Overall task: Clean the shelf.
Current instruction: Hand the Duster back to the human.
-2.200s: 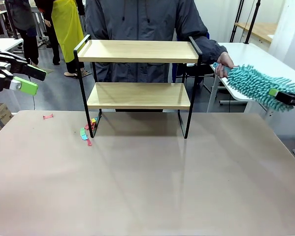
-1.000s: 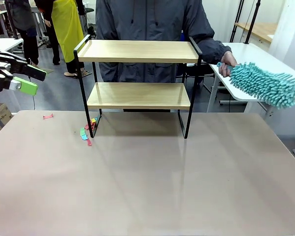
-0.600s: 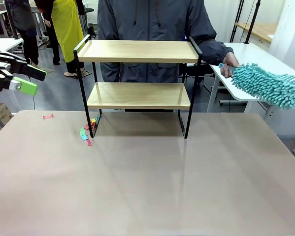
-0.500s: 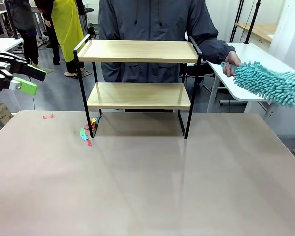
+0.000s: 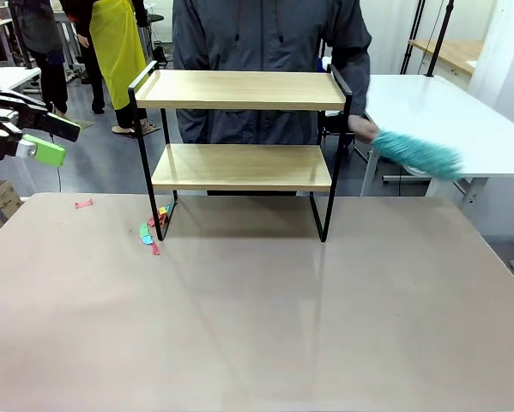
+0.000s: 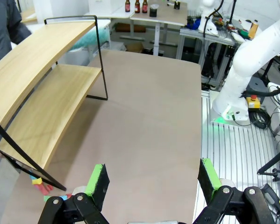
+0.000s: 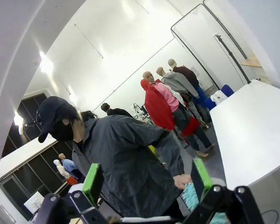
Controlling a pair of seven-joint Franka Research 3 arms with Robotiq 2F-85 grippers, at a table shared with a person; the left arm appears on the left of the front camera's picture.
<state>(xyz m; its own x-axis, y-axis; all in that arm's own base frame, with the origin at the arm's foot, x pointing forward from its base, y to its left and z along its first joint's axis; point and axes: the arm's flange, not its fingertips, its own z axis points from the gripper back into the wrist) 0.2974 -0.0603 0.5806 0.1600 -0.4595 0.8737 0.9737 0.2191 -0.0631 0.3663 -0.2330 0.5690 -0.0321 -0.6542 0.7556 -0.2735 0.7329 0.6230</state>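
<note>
**Standing clear while the duster comes to the shelf**

The shelf [image 5: 239,142] stands at the far side of the tan table [image 5: 257,318], and I place everything from it. My left gripper [image 5: 35,137] hangs off to the shelf's left, well apart and raised above the table, jaws spread wide and empty; I judge I hold it there to leave the boards free. My right gripper [image 7: 147,182] is also fully open with nothing between its green pads, pointed up toward the person behind the shelf.

That person's hand [image 5: 362,130], just beside the shelf's right end rail, holds a teal duster [image 5: 415,154], shaggy and soft-looking, blurred.

The shelf is two smooth, pale wooden boards in a thin black metal frame. Small coloured scraps [image 5: 152,232] lie on the table by its left foot.
</note>
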